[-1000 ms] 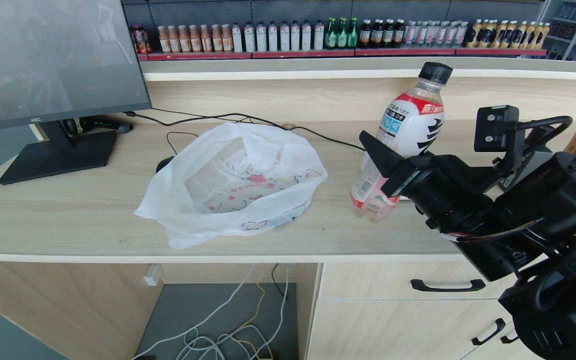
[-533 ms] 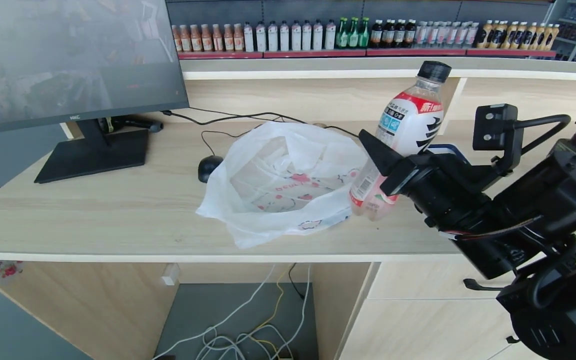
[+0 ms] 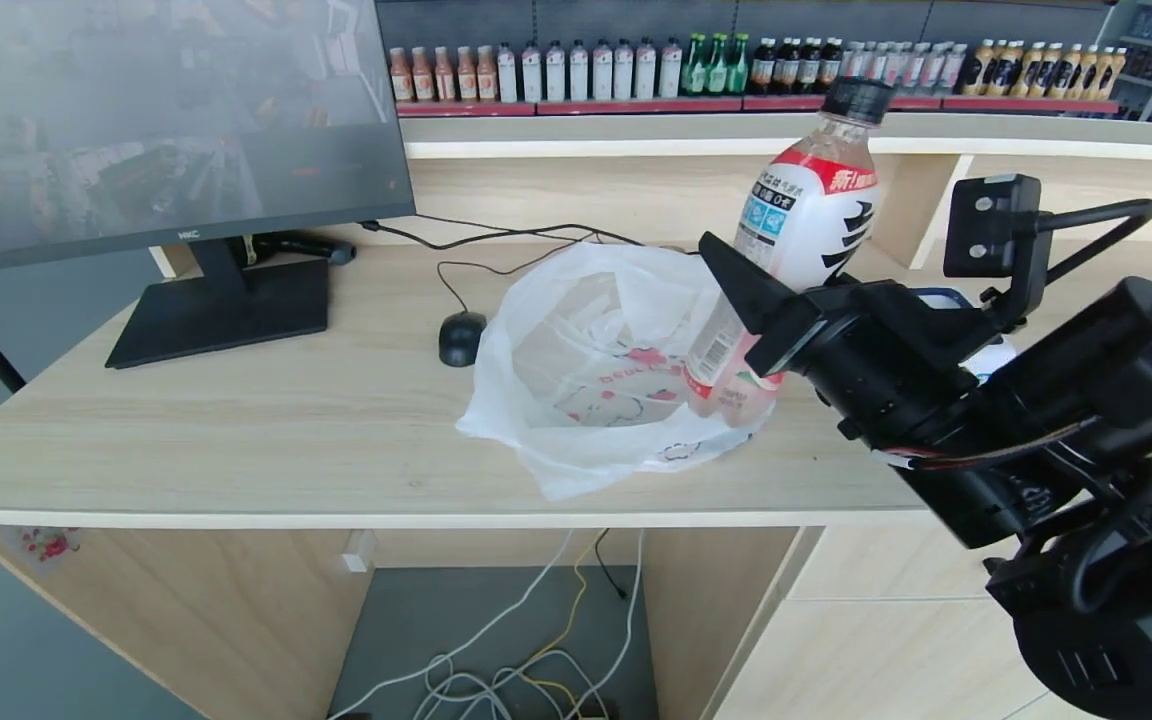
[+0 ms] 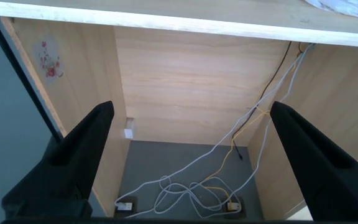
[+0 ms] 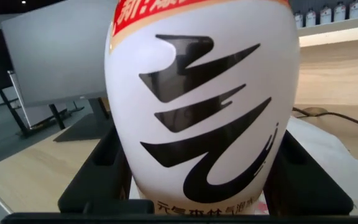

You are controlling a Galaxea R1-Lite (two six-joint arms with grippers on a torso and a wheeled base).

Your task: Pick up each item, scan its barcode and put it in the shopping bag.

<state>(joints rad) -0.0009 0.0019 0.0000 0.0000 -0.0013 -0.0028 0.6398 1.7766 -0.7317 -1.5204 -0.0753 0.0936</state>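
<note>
A drink bottle (image 3: 798, 235) with a black cap and a white, red and black label hangs tilted above the right rim of the white shopping bag (image 3: 596, 360). My right gripper (image 3: 771, 315) is shut on the bottle at its middle. Up close in the right wrist view the bottle (image 5: 204, 106) sits between the black fingers (image 5: 98, 168). The bag lies open on the wooden counter (image 3: 236, 430). My left gripper (image 4: 188, 155) hangs open below the counter edge, with nothing between its fingers.
A monitor (image 3: 156, 110) stands at the counter's back left, with a black mouse (image 3: 461, 338) and cables beside the bag. Shelves of bottles (image 3: 736, 65) run along the far wall. Loose cables (image 4: 210, 186) lie on the floor under the counter.
The head camera has swung, so the counter scene shifted right in view. Relative to the bag, the bottle in my right gripper came from its right side to over its right rim.
</note>
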